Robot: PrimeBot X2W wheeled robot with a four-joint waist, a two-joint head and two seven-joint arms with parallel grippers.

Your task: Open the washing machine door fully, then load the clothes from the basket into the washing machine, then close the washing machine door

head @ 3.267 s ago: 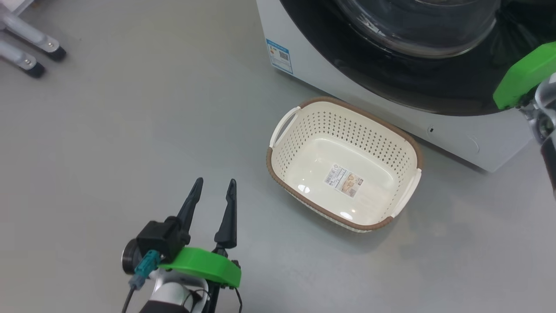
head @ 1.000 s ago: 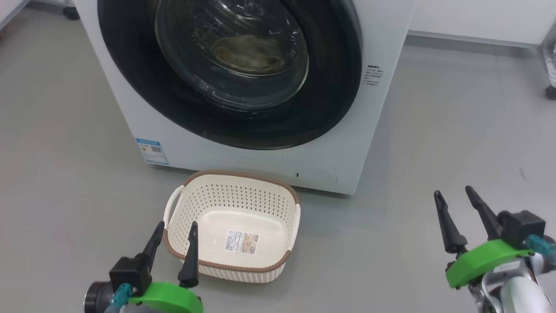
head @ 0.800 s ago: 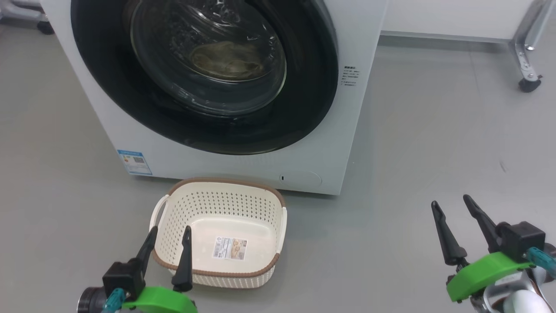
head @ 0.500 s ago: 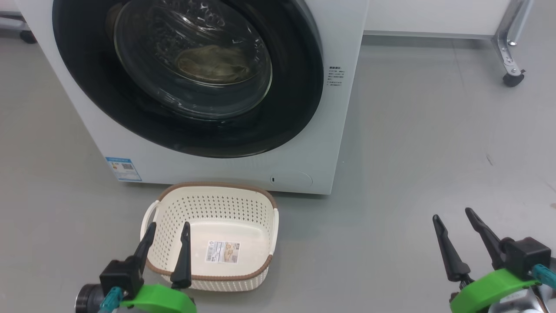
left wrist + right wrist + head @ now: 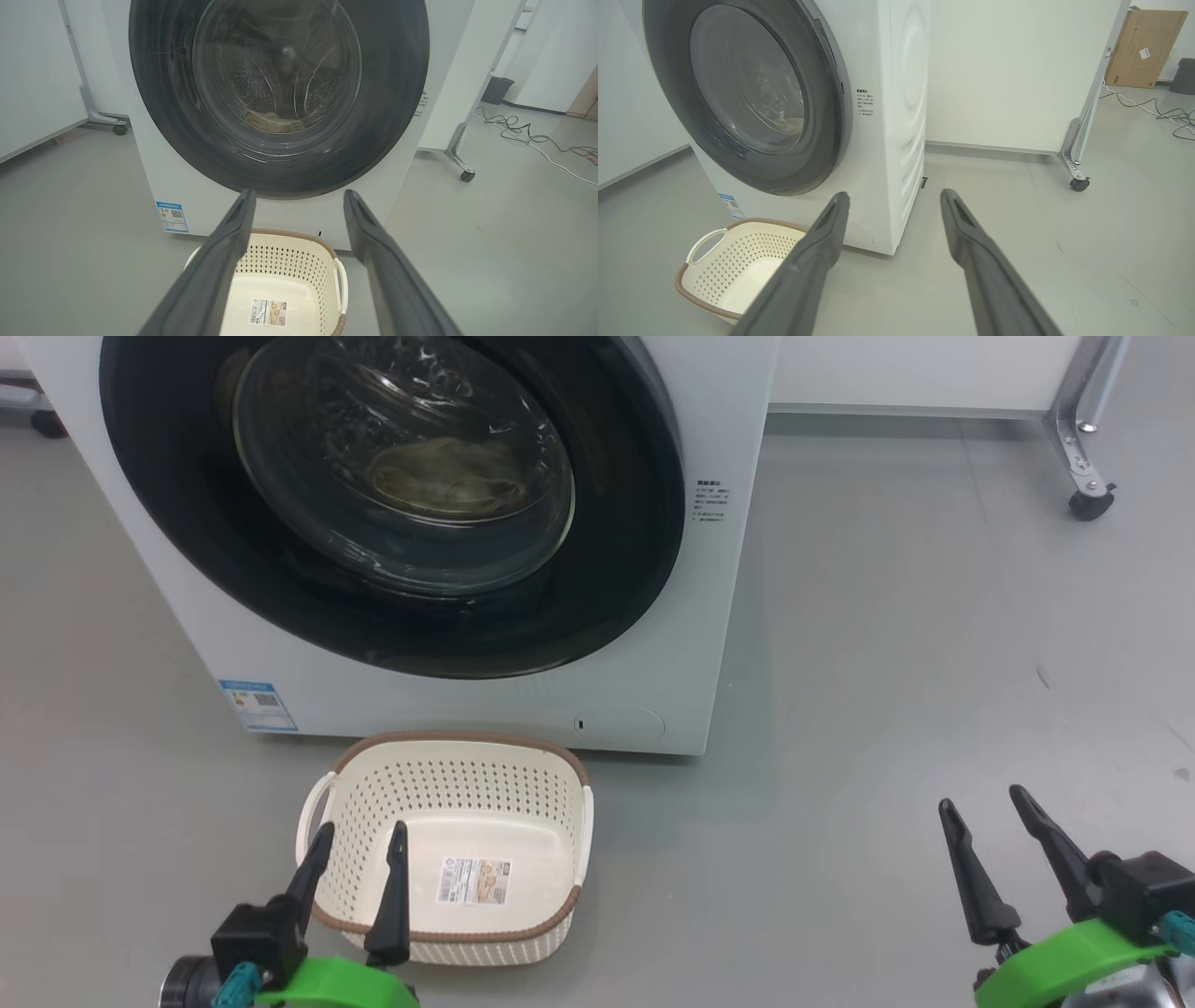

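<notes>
The washing machine (image 5: 448, 705) stands white ahead of me, and the washing machine door (image 5: 616, 523) lies flat against its front with the black rim all round. Through the glass bowl the clothes (image 5: 448, 476) show as a pale crumpled heap in the drum, also the clothes (image 5: 273, 122). On the floor before the machine sits the basket (image 5: 457, 739), with only a label on its bottom. My left gripper (image 5: 362, 831) is open over the basket's near left rim. My right gripper (image 5: 982, 800) is open above bare floor to the right. In the wrist views, left gripper (image 5: 299, 193) and right gripper (image 5: 894, 195) hold nothing.
A blue label (image 5: 259, 705) marks the machine's lower left corner. A wheeled stand leg (image 5: 1083, 476) stands at the back right beside a white panel. Cables (image 5: 528, 137) trail over the floor on the right, and a cardboard box (image 5: 1143, 46) leans against the far wall.
The whole head view has shifted, so the camera moved. Three seconds ago the right arm was by the door rim; now it is at the right. The left gripper stays open; the right one has opened.
</notes>
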